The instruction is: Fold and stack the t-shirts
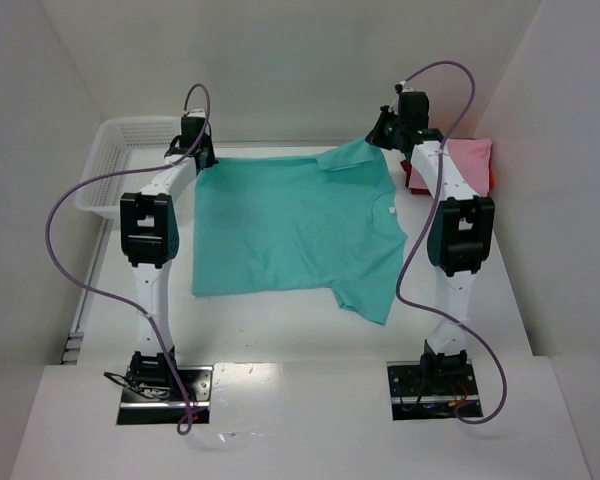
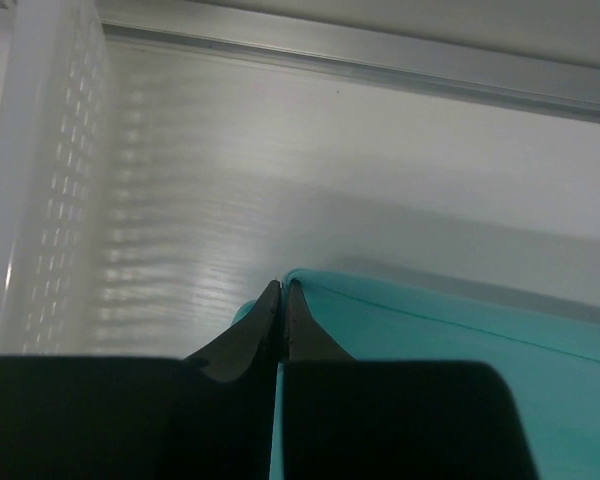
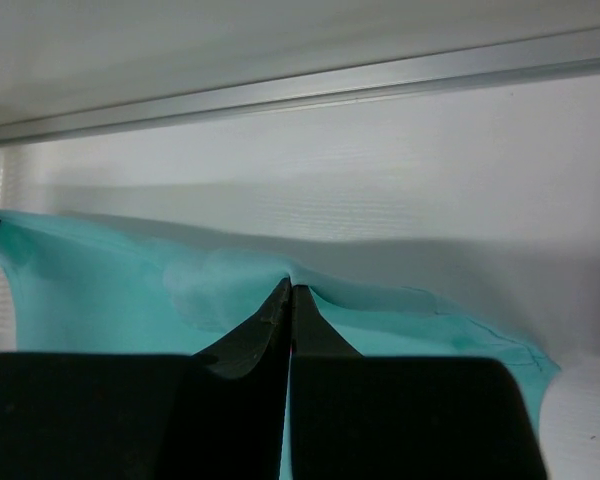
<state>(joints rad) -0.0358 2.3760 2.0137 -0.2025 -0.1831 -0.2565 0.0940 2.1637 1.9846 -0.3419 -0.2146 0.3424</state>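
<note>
A teal-green t-shirt (image 1: 290, 225) lies spread over the middle of the table, one sleeve pointing toward the near right. My left gripper (image 1: 203, 157) is shut on its far left corner; in the left wrist view the closed fingertips (image 2: 282, 291) pinch the teal edge (image 2: 460, 345). My right gripper (image 1: 384, 131) is shut on the far right edge, which is lifted off the table. The right wrist view has the cloth (image 3: 100, 295) bunched at the closed gripper (image 3: 291, 289). A pink folded t-shirt (image 1: 467, 159) rests on a red one (image 1: 416, 181) at the far right, behind the right arm.
A white mesh basket (image 1: 115, 160) stands at the far left, its wall close beside the left gripper (image 2: 50, 180). White walls enclose the table on three sides, with a metal rail (image 3: 310, 92) along the back. Purple cables loop off both arms.
</note>
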